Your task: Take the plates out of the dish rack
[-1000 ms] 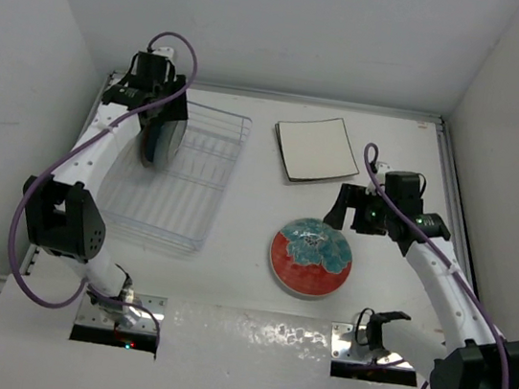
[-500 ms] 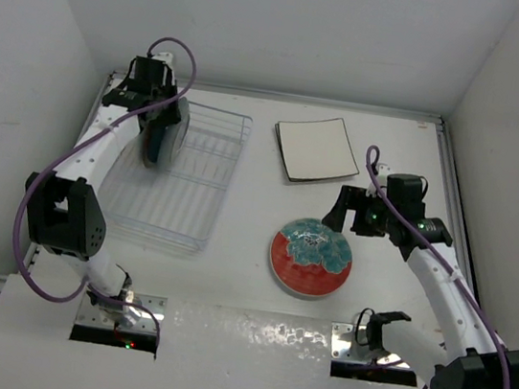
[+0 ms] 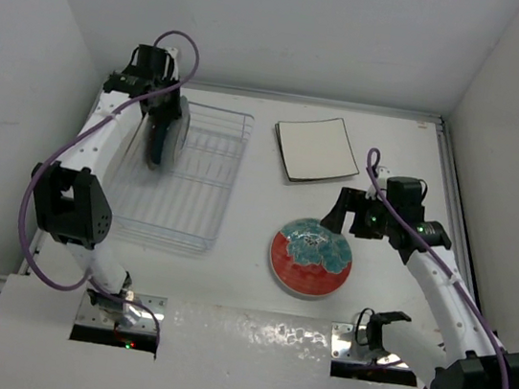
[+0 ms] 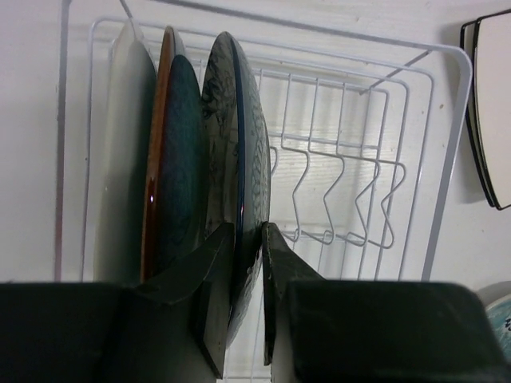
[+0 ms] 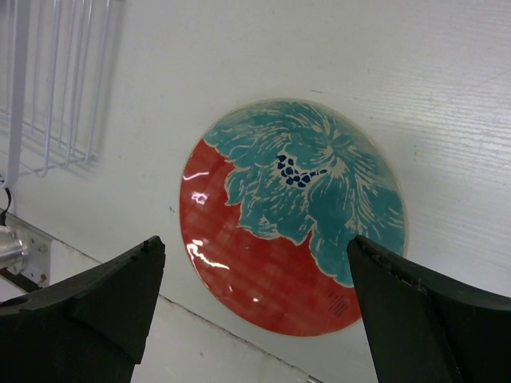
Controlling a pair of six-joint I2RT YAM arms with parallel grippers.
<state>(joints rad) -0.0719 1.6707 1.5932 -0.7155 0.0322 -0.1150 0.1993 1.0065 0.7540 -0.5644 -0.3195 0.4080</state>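
The left claw [image 4: 247,239] is narrowed onto the upper rim of a round white plate with a dark blue pattern [image 4: 235,136], one finger on each face. The plate stands on edge in the slots of the white wire dish rack with thin dividers [image 4: 359,175], at the upper left of the overhead view. Just beside it in the wrist view, toward the left of the frame, stand a round red-edged plate with a teal face [image 4: 172,152] and then a pale cream plate [image 4: 128,144], both upright and close together; the slots toward the right of the frame are bare. Out on the white counter [image 3: 242,182], a cream-white square plate with a dark edge [image 3: 316,148] lies flat at the upper middle of the overhead view, seemingly with a second one under it. A round red plate with a teal flower [image 5: 291,215] lies flat at the lower middle. The right claw [image 5: 255,243] hangs spread wide above this plate, gripping nothing. By this showing, the unloading looks about half done: the blue-patterned plate is gripped but not yet lifted out, and two more wait behind it.
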